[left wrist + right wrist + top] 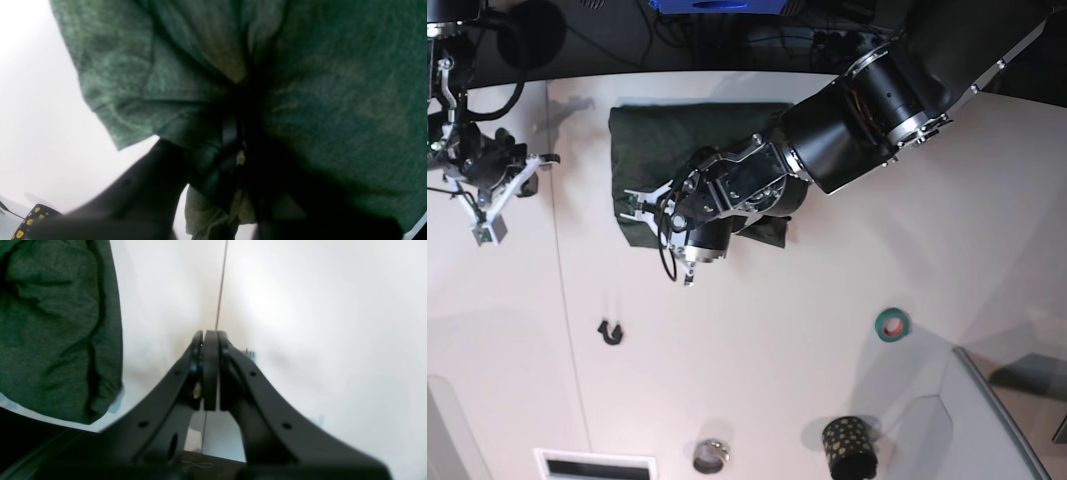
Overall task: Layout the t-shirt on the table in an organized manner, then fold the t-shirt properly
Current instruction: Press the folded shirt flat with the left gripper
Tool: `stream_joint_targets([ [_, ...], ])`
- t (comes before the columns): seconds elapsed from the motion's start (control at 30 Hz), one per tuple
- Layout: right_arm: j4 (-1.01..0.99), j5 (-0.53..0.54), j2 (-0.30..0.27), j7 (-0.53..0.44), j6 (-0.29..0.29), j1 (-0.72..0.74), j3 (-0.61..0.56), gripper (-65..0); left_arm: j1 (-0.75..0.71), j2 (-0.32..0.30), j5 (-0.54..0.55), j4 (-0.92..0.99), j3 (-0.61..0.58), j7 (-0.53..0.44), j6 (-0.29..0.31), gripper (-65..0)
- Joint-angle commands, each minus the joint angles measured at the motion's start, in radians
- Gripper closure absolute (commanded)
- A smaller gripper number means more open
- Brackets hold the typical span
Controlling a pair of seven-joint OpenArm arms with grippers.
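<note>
While the left gripper (639,199) pinches a bunched fold of the t-shirt (689,140), the jaws sit narrow w/ dark green fabric gathered between them. Garment lies as a compact rectangle on the table (827,380), directly under and behind this tool. Right gripper (210,340) is closed on nothing, hovering over bare tabletop, shirt edge off to its side, not touching. Fabric is soft, light, limp: expect sag and drag, no stiffness. Best hold pts, by judgement: edge or corner, through all layers, not mid-panel.
</note>
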State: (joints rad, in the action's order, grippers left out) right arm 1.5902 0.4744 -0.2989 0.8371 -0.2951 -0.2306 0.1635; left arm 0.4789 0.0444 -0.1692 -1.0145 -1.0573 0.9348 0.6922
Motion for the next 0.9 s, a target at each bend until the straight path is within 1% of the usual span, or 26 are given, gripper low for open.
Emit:
stream_joint_targets([
  [0.0,0.016,0.010,-0.015,-0.017,-0.002,0.010,0.005,-0.8,0.020,0.010,0.004,-0.010,0.001,-0.004,0.006,0.0],
  [0.53,0.016,0.010,-0.015,-0.017,-0.002,0.012,0.005,-0.8,0.033,0.010,0.004,-0.019,0.004,0.020,0.006,0.0],
  [0.6,0.016,0.010,-0.015,-0.017,-0.002,0.012,0.005,-0.8,0.047,0.010,0.004,-0.019,0.004,0.022,0.006,-7.6],
  [0.7,0.016,0.010,-0.015,-0.017,-0.002,0.012,0.005,-0.8,0.059,0.010,0.012,-0.020,0.005,0.023,0.006,-17.3],
  [0.8,0.016,0.010,-0.015,-0.017,-0.002,0.012,0.005,-0.8,0.079,0.005,0.015,-0.056,0.005,0.030,0.006,-23.9],
  [0.87,0.016,0.010,-0.015,-0.017,-0.002,0.012,0.003,-0.8,0.086,0.005,0.015,-0.079,0.005,0.053,0.006,-28.8],
])
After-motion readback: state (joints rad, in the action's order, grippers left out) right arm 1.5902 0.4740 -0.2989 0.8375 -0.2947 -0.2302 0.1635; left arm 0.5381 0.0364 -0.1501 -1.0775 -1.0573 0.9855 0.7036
